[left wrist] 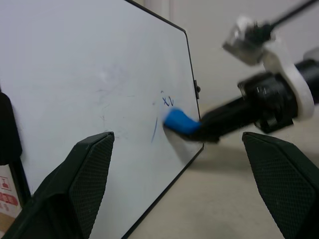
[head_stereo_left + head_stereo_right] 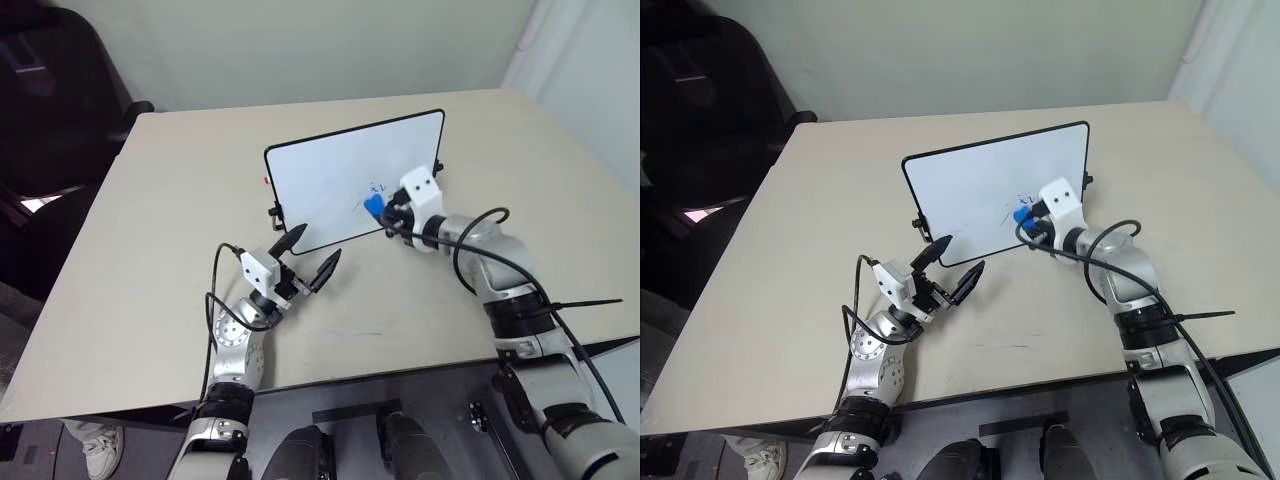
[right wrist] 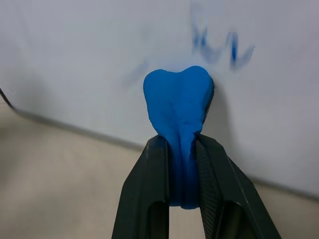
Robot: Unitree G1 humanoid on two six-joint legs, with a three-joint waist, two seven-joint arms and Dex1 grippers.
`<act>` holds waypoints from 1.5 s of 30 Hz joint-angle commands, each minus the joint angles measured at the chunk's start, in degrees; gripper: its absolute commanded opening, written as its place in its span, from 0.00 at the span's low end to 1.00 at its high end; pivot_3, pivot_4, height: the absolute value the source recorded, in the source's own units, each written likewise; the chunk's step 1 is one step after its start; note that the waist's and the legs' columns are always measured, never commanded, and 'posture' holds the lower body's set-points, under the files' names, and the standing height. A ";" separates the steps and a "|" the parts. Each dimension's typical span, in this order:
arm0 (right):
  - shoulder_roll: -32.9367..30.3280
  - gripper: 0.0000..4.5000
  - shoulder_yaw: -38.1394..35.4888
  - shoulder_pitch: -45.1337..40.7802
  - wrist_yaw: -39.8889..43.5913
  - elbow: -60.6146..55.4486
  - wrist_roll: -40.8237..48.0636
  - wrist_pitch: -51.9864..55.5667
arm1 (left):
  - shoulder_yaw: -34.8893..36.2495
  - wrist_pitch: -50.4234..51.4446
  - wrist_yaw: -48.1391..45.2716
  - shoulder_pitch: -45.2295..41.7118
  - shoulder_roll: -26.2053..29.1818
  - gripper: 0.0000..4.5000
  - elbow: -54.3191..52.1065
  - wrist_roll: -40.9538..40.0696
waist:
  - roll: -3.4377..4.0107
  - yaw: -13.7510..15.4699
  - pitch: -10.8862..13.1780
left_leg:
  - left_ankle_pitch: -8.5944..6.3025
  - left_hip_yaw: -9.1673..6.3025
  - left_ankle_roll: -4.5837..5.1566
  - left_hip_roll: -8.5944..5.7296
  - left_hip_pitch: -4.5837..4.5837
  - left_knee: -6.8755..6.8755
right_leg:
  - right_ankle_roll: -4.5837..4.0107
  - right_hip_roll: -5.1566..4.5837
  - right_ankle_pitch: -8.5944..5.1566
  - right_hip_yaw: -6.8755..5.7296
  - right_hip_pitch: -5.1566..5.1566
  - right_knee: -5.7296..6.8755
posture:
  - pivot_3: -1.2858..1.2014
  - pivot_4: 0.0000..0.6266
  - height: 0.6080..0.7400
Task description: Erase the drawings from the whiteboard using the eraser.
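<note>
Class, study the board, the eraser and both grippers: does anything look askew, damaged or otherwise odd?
One oddity: the blue eraser is squashed between the right gripper fingers, bulging at its tip against the whiteboard. The marker drawings are smeared but remain. The left gripper is open near the board's lower edge. Nothing is spilled or broken.

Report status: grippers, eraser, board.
Right gripper shut on eraser, pressed to whiteboard just below drawings. Left gripper open, empty, near board's lower edge. Nothing in the way.
</note>
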 commanded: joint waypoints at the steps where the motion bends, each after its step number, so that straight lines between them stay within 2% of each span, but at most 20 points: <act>1: 0.29 0.10 -3.47 -3.59 -1.05 -2.49 0.89 -1.22 | -0.19 -0.69 0.35 0.92 -0.46 1.00 -0.36 -0.38 | -0.01 -0.07 0.00 | 0.00 0.00 0.01 0.00 0.00 0.00 | -0.01 0.00 0.01 0.00 0.01 -0.01 | 0.52 0.24 0.90; 5: 0.22 0.10 -3.87 -3.83 -1.12 -2.01 0.41 -1.08 | -0.22 -0.65 0.36 1.02 -0.49 1.00 -0.51 -0.40 | -0.01 -0.16 0.01 | 0.00 0.00 0.02 0.00 0.00 0.01 | -0.01 -0.01 0.01 0.00 0.01 -0.02 | 0.52 0.24 0.90; 12: -0.90 0.10 0.00 -0.43 -0.99 2.64 -3.09 -0.47 | -0.29 -0.88 0.54 1.27 -0.62 1.00 -0.83 -0.26 | -0.03 -0.19 -0.01 | 0.00 0.00 0.02 0.01 0.03 0.01 | 0.00 -0.01 0.01 -0.01 0.04 -0.04 | 0.52 0.24 0.90; 18: -1.20 0.10 -1.95 -2.27 -4.36 7.78 -5.47 -1.61 | -0.40 -0.74 0.50 1.53 -0.67 1.00 -1.20 -0.30 | -0.03 -0.19 0.00 | 0.01 0.00 0.01 0.00 0.02 0.01 | 0.02 -0.02 0.03 0.00 0.02 -0.03 | 0.52 0.24 0.90; 26: -0.22 0.10 -6.03 -6.62 -2.45 1.95 -1.19 -0.78 | -0.54 -0.52 0.67 2.40 -0.64 1.00 -2.31 -0.31 | -0.03 -0.74 0.02 | 0.01 0.02 0.02 -0.01 -0.06 0.01 | 0.03 -0.02 0.08 0.03 -0.06 -0.04 | 0.52 0.24 0.90; 37: 0.34 0.10 -1.36 -2.71 -1.22 2.15 -2.87 2.49 | -0.66 -0.55 1.24 3.08 -0.54 1.00 -3.24 -0.18 | -0.04 -0.81 0.02 | 0.00 0.04 0.02 0.01 -0.07 0.01 | 0.02 0.00 0.09 0.02 -0.08 -0.05 | 0.52 0.24 0.90; 45: 0.59 0.10 -1.58 -2.75 -1.35 2.36 -2.38 2.91 | -0.31 -0.37 1.38 2.89 0.13 1.00 -3.58 -0.30 | -0.04 -0.80 0.02 | 0.00 0.04 0.02 0.01 -0.10 0.01 | 0.04 0.00 0.08 0.00 -0.11 -0.06 | 0.52 0.24 0.90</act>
